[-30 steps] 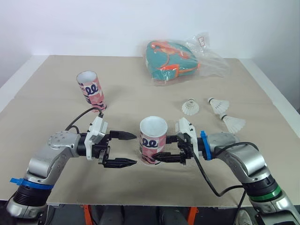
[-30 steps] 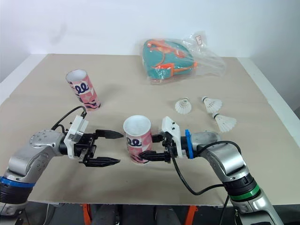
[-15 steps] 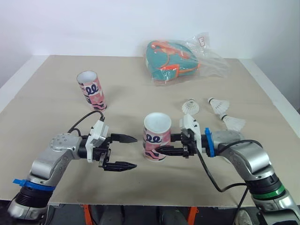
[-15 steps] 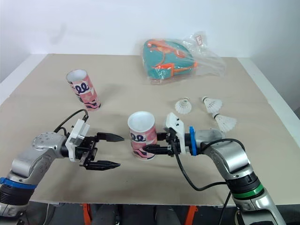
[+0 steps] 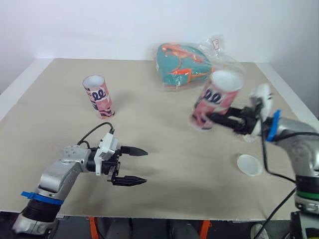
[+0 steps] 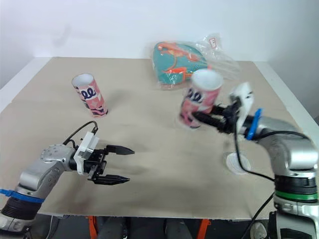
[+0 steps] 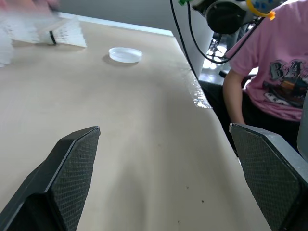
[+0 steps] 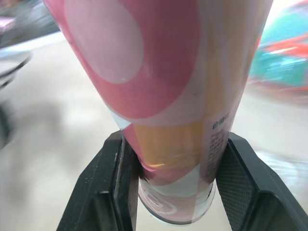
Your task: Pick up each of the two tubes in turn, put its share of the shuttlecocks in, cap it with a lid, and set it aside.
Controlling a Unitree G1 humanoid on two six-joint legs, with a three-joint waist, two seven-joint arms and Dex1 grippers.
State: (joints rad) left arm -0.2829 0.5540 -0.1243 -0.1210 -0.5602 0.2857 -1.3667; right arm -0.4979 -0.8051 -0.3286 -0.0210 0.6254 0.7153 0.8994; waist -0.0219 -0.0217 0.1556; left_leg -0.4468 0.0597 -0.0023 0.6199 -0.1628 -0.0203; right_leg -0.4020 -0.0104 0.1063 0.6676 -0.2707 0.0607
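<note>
My right gripper [image 5: 213, 118] is shut on the lower part of a pink patterned tube [image 5: 215, 97]. It holds the tube in the air over the right side of the table, tilted, with the open white mouth up. In the right wrist view both fingers [image 8: 103, 192] press the tube [image 8: 173, 96] from either side. A second pink tube [image 5: 98, 95] stands upright at the back left. My left gripper [image 5: 138, 167] hovers open and empty near the front left. A white round lid [image 5: 249, 164] lies at the front right. A shuttlecock [image 7: 57, 32] lies beyond the lid [image 7: 125, 54].
A teal and orange bag in clear plastic wrap [image 5: 192, 64] lies at the back centre. The beige table [image 5: 164, 149] ends close in front of both arms. A person in a pink shirt [image 7: 274, 72] sits beside the table's front edge.
My right gripper has lifted the tube off the table and carried it up and to the right. The white lid now shows at the front right. My left gripper has drawn back slightly, still open.
</note>
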